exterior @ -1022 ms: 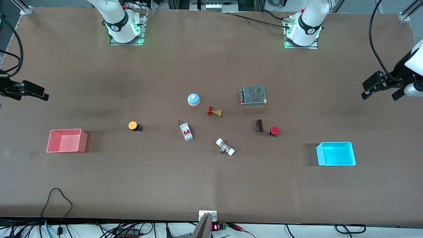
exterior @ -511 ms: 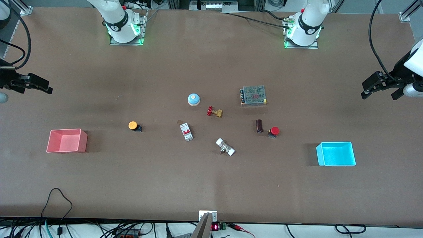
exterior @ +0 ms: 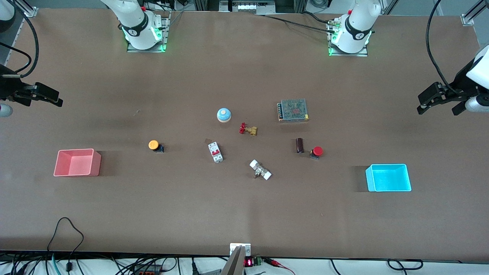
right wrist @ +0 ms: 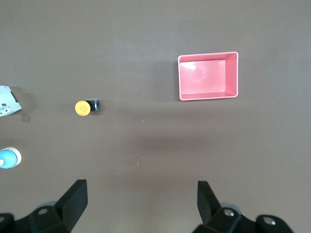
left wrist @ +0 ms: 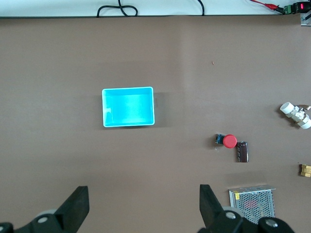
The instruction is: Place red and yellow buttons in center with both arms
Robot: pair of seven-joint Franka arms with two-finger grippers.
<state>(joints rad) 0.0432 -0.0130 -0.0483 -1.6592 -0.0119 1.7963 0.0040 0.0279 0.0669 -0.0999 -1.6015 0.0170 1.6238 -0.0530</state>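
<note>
The yellow button [exterior: 153,144] lies on the brown table [exterior: 237,198] between the pink bin and the middle; it also shows in the right wrist view [right wrist: 82,108]. The red button [exterior: 317,151] lies beside a dark cylinder [exterior: 300,145], toward the cyan bin; it also shows in the left wrist view [left wrist: 229,141]. My right gripper [exterior: 38,98] hangs open and empty over the right arm's end of the table [right wrist: 141,187]. My left gripper [exterior: 437,110] hangs open and empty over the left arm's end [left wrist: 144,194].
A pink bin [exterior: 76,162] and a cyan bin [exterior: 388,177] stand empty near the table's two ends. In the middle lie a blue dome [exterior: 224,114], a red-handled valve [exterior: 247,129], a circuit breaker [exterior: 215,152], a white fitting [exterior: 260,170] and a meshed power supply [exterior: 293,110].
My right gripper has shifted a little over its end of the table, slightly toward the middle. My left gripper has hardly moved. Nothing on the table has moved.
</note>
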